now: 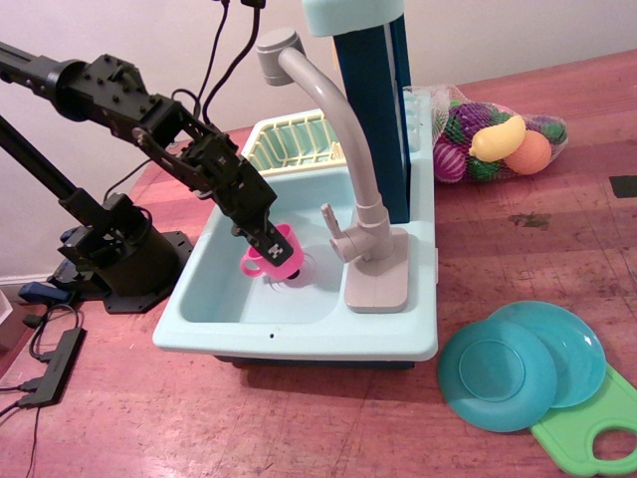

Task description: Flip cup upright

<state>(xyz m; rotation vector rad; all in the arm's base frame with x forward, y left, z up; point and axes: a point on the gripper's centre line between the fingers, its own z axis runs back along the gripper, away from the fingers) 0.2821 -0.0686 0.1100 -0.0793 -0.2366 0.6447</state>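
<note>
Gripper [267,246]: black, at the end of a black jointed arm [149,119] reaching in from the far left, its narrow fingers closed on the hot-pink toy cup [277,253]. Cup: inside the basin of a pale blue toy sink [299,329], held against the gripper with its loop handle pointing left and toward the near side; whether it rests on the basin floor or hangs just above it cannot be told. Faucet [343,149]: grey, curved, rising from a grey base plate on the right side of the sink, with a small lever just right of the cup. Dish rack [284,144]: pale yellow, set in the far compartment of the sink. Column [373,100]: dark blue, standing behind the faucet, topped by a pale blue cap. Arm base [114,254]: black, on the reddish wooden table [518,259] left of the sink, cables trailing near it. Mesh bag of toy fruit and vegetables [498,139]: far right of the sink. Two teal plates [523,363]: overlapping, near right, well apart from the cup. Green cutting board [592,438]: partly under the plates, at the near right corner.
</note>
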